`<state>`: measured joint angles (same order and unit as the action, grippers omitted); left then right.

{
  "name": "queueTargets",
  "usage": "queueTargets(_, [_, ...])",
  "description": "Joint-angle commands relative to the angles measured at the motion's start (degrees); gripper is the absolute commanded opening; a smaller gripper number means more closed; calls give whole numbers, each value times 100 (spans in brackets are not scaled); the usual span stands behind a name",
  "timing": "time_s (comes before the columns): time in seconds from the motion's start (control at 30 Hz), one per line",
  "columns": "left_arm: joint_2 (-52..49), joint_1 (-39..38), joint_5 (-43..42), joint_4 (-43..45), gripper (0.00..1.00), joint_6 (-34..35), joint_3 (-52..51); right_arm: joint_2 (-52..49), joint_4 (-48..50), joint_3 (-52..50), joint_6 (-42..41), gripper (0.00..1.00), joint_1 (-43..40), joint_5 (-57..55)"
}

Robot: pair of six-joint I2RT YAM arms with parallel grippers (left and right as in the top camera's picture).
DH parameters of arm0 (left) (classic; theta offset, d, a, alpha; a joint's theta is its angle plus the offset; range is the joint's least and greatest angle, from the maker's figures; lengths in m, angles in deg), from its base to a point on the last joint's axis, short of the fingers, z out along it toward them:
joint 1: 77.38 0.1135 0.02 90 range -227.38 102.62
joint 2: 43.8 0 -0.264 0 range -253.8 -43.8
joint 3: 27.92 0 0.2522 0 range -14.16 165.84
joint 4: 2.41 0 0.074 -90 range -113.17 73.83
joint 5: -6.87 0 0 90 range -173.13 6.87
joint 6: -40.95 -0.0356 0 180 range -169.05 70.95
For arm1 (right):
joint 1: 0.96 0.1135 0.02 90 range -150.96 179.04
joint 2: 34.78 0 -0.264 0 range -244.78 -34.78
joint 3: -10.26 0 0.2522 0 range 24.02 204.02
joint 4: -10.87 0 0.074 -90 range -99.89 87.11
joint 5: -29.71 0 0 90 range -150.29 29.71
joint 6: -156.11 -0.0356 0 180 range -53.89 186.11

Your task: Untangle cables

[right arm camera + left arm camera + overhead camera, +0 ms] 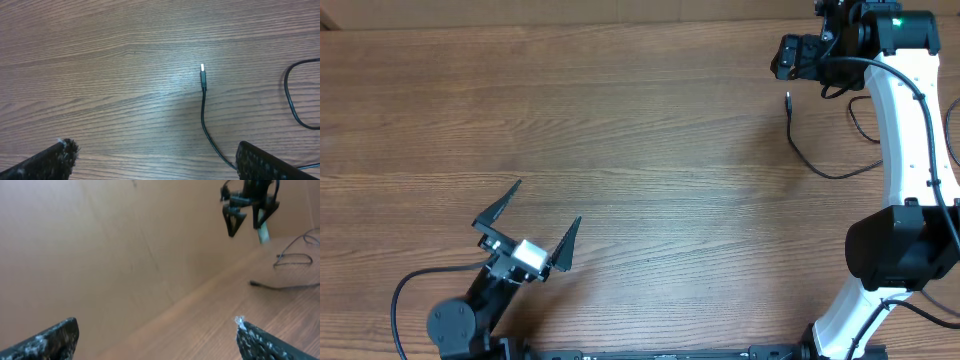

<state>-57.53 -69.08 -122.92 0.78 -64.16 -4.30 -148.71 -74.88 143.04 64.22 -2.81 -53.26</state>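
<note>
A thin black cable [803,152] lies on the wooden table [650,140] at the far right. Its silvery plug tip [788,97] points toward the back, and its cord curves away under the right arm. In the right wrist view the same cable [204,112] runs from its plug [202,68] down to my right finger, and a second strand [290,97] loops at the right edge. My right gripper [787,57] hangs open above the plug, holding nothing. My left gripper [548,201] is held open in the air near the front left, far from the cables [282,286].
The right arm's white link [905,130] and black joint [895,250] stand over the table's right side, with thicker robot wires beside them. A brown board wall [100,245] rises behind the table.
</note>
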Motion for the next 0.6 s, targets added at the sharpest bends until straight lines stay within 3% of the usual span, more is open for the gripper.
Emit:
queueTargets(0.0, [343, -114, 221, 815, 100, 490, -533, 168, 15, 20, 26, 100, -13, -50])
queueTargets(0.1, [669, -223, 1119, 1364, 100, 1456, -984, 168, 15, 20, 26, 100, -13, -50])
queueTargets(0.17, [1016, -350, 1790, 828, 100, 2013, -960, 168, 15, 20, 26, 100, -13, -50])
queueTargets(0.37, [1355, -496, 2632, -22, 100, 2048, -960, 168, 15, 20, 26, 100, -13, -50])
queueTargets(0.57, [1355, -662, 3401, -2085, 100, 2059, -960, 168, 15, 20, 26, 100, -13, -50])
